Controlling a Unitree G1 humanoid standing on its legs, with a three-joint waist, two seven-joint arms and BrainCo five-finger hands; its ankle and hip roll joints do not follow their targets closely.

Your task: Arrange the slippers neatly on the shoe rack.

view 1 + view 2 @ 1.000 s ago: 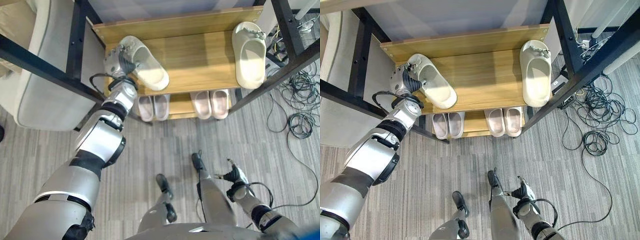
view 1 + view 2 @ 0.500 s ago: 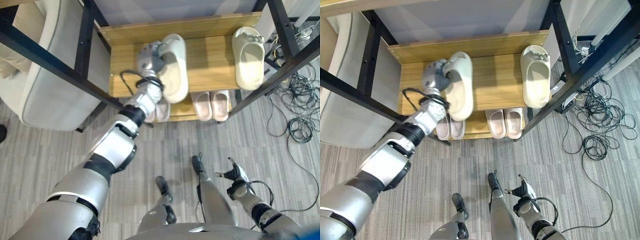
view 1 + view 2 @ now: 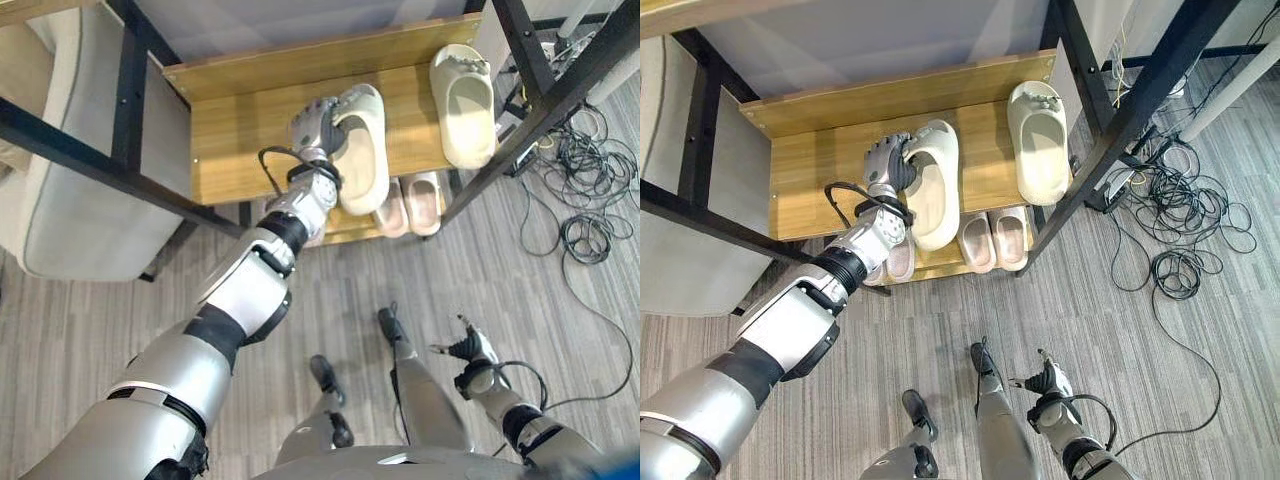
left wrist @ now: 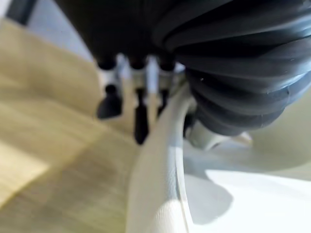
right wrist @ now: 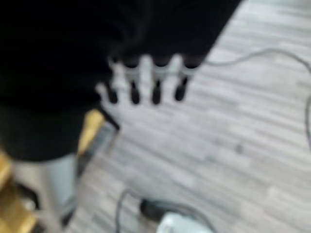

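Left wrist view shows the left hand (image 3: 315, 124) curled on the rim of a cream slipper (image 3: 362, 150) over the rack's top shelf (image 3: 235, 140); its mate (image 3: 462, 92) lies near. Right hand (image 3: 468, 350) hangs loose.

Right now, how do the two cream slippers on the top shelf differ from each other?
The slipper at mid-shelf is held by the left robot hand, which grips its rim; the slipper at the shelf's right end lies free, untouched. The held slipper's heel juts past the shelf's front edge, over the pink slippers below; the free one juts out far less. Both are the same cream, chunky, open-backed kind, toes pointing to the back of the shoe rack.
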